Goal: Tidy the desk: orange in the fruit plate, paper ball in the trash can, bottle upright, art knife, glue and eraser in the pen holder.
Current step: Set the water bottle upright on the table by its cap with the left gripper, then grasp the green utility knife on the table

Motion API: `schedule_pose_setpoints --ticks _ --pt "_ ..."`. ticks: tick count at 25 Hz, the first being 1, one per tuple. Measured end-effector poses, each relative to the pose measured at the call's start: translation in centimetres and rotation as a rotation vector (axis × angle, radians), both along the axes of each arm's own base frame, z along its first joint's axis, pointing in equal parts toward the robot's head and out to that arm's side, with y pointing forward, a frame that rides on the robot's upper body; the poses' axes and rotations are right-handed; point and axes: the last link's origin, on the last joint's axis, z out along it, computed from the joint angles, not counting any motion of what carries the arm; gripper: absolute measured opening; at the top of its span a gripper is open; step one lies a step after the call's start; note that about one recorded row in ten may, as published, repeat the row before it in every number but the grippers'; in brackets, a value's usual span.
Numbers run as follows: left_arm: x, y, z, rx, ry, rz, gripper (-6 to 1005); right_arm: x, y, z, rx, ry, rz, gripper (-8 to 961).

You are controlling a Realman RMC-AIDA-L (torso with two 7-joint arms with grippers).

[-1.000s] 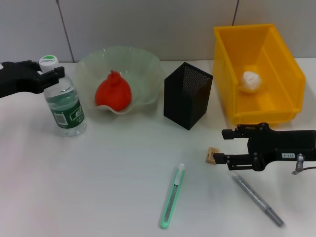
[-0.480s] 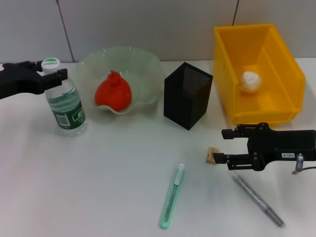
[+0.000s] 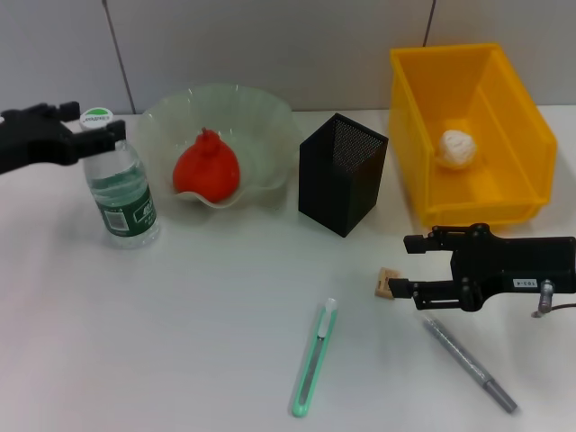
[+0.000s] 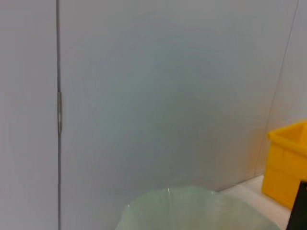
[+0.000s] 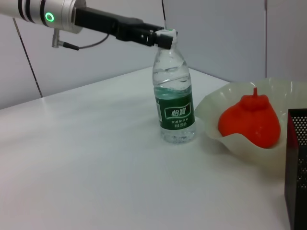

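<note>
The clear water bottle stands upright at the left, and my left gripper is opening at its neck just under the white cap. The orange lies in the pale green fruit plate. A paper ball rests inside the yellow bin. My right gripper hangs open low over the table, its lower finger beside the small tan eraser. The green art knife and a grey pen-shaped glue stick lie near the front. The black mesh pen holder stands mid-table.
A grey panelled wall runs behind the white table. The left wrist view holds that wall, the plate's rim and a corner of the yellow bin. The pen holder stands between plate and bin.
The bottle has gone from leaning to standing straight, its cap carried slightly right and back by my left gripper. The right arm has not moved.
</note>
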Motion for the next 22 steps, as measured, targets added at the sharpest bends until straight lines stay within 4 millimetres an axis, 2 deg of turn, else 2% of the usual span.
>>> schedule_pose_setpoints --ticks 2,4,6,8,11,12,13,17,19,20,22 --pt "0.0 0.0 0.0 0.000 0.000 0.000 788 0.0 0.0 0.0 0.000 0.000 0.000 742" --pt "0.8 0.0 1.2 0.054 -0.064 -0.030 794 0.0 0.0 0.0 0.000 0.000 0.000 742" --pt "0.8 0.0 1.2 0.054 -0.064 -0.030 801 0.0 0.0 0.0 0.000 0.001 0.000 742" --pt "2.1 -0.8 3.0 0.085 -0.180 -0.094 808 0.0 0.0 -0.1 0.000 0.002 0.000 742" --pt "2.3 -1.0 3.2 0.082 -0.202 -0.109 818 -0.1 0.0 -0.1 -0.001 0.003 0.000 742" --pt "3.5 -2.0 4.2 0.038 -0.298 -0.195 821 -0.1 0.0 -0.1 -0.001 0.003 -0.001 742" --pt "3.9 -2.5 4.2 0.002 -0.331 -0.225 820 -0.1 0.0 -0.1 -0.002 0.004 -0.004 742" --pt "4.6 -3.5 4.1 -0.078 -0.382 -0.276 818 -0.2 0.1 -0.1 -0.002 0.004 -0.002 742" --pt "5.5 -4.8 2.9 -0.204 -0.422 -0.343 817 -0.4 0.3 -0.1 -0.004 0.006 0.001 742" --pt "5.5 -4.8 2.9 -0.204 -0.422 -0.343 816 -0.5 0.3 -0.1 -0.005 0.007 0.001 742" --pt "5.8 -5.8 1.3 -0.304 -0.441 -0.388 815 -0.7 0.4 -0.1 -0.007 0.009 0.001 742"
